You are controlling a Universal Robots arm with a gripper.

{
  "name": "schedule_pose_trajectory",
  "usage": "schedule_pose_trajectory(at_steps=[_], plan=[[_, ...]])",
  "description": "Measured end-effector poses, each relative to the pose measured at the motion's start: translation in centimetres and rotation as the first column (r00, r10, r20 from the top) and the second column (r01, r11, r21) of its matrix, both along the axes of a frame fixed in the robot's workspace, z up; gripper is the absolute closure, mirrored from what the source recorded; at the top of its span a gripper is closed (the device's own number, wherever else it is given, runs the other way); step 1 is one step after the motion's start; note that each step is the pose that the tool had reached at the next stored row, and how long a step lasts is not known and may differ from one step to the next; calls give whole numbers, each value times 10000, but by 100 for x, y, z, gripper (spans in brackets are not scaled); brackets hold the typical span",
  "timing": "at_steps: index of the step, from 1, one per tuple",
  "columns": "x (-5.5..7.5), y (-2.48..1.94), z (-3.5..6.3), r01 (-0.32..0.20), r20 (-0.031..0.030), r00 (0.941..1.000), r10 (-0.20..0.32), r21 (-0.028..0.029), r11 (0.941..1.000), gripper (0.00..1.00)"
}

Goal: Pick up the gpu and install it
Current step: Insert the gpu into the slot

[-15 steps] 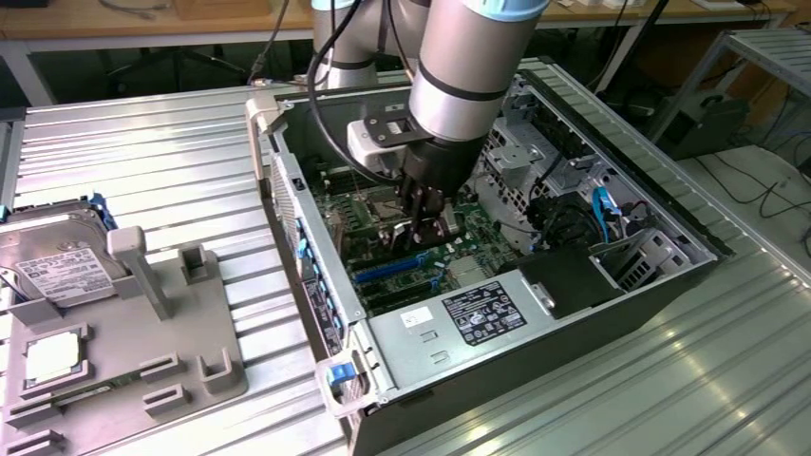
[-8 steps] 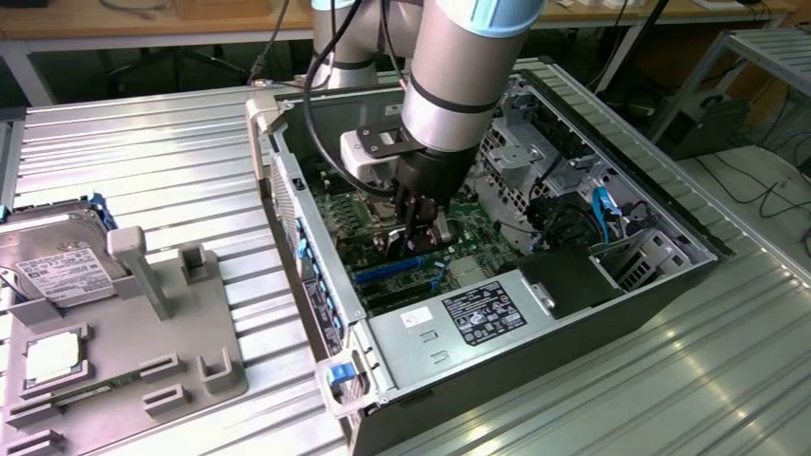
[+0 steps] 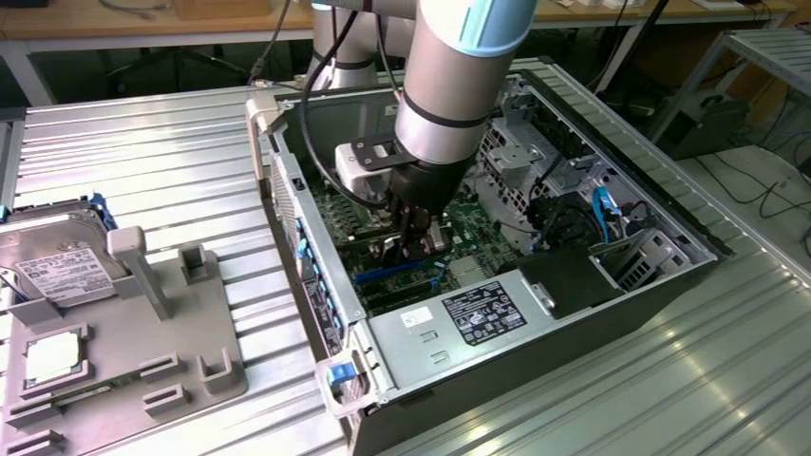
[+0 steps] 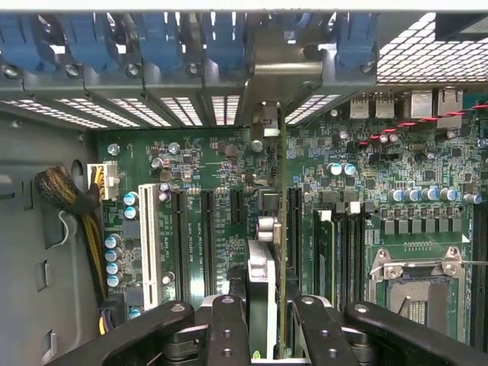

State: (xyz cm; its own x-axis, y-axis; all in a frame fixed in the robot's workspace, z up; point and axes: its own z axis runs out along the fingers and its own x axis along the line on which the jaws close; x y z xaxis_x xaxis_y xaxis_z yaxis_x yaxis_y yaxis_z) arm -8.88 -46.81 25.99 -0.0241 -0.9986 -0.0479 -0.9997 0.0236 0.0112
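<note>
So the end effector [image 4: 268,324] is partway closed, its fingers [image 4: 226,320] pinching the gpu [image 4: 261,278] from both flat sides. The card hangs edge-on below it, running the same way as the slots [image 4: 207,244] on the motherboard [image 4: 213,164], I'd guess so its connector edge can go straight down. Ahead of the end effector, the bracket [image 4: 267,72] sits up against the rear openings with the blue clips [image 4: 160,38], so the ports face out. All this is down inside the open case [image 3: 380,366]. Can't tell if it's seated. Well off to the side on the counter [image 3: 152,142], there's a hard drive [image 3: 57,261].
</note>
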Motion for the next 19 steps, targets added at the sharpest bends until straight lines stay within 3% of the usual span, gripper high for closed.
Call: schedule_pose_trajectory(at_steps=[19], plan=[[0, 3, -83, 1, 9, 10000, -1, 6, 10000, 72]])
